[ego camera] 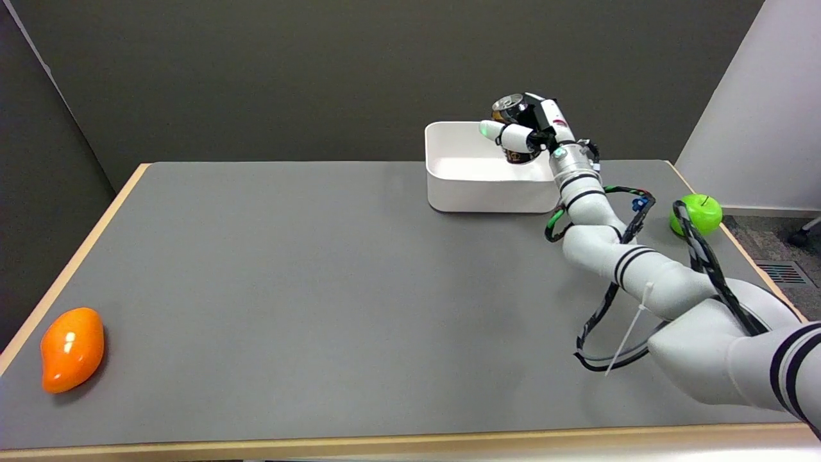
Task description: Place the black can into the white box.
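Head view: the right robot hand point(529, 131) grips the black can point(513, 119), fingers closed around its body, one white finger point(503, 133) wrapped across the front. The can is held in the air over the right rear portion of the white box point(478, 186), clear of the box floor as far as can be seen. Its long axis is near upright, tilted slightly; the silver top end points up and toward the left of the picture, and the base points down into the box. The lower part of the can is partly hidden by the fingers.

The white box sits directly below and to the left of the robot hand on the grey surface point(321, 289), open side up. The right arm runs back from the robot hand toward the lower right of the picture, with black cabling looped along it.

A green apple point(702, 213) lies on the surface behind the arm, right of the robot hand and nearer the camera. An orange fruit-shaped object point(72, 348) lies far to the left of the robot hand, at the near left corner of the surface.
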Controlling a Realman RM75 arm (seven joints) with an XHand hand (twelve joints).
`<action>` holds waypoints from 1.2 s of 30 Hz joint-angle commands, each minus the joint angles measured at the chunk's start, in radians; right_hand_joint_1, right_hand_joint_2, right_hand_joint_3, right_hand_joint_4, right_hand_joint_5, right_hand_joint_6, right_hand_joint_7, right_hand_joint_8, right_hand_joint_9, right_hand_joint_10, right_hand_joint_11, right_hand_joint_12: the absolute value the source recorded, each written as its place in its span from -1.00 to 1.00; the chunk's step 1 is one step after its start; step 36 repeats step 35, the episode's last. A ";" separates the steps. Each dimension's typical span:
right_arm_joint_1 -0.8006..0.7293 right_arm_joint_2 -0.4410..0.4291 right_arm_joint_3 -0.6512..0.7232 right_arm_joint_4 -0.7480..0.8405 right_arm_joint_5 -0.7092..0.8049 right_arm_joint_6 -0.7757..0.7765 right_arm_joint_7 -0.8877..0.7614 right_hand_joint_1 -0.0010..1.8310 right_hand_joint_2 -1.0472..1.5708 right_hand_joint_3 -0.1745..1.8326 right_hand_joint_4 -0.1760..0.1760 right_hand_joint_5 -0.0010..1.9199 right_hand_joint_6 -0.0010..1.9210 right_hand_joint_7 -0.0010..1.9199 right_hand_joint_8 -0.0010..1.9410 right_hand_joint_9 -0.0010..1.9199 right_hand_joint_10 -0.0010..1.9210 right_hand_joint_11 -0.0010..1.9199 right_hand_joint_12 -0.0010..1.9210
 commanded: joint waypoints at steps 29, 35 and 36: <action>-0.348 0.134 0.047 0.461 0.539 0.473 0.206 -0.56 0.26 -0.16 -0.08 -1.00 -1.00 -1.00 -1.00 -1.00 -1.00 -1.00 -1.00; -0.629 0.234 0.127 0.634 0.549 0.594 0.285 -0.64 0.30 -0.14 -0.35 -1.00 -1.00 -1.00 -1.00 -1.00 -1.00 -1.00 -1.00; -0.629 0.234 0.127 0.634 0.549 0.594 0.285 -0.64 0.30 -0.14 -0.35 -1.00 -1.00 -1.00 -1.00 -1.00 -1.00 -1.00 -1.00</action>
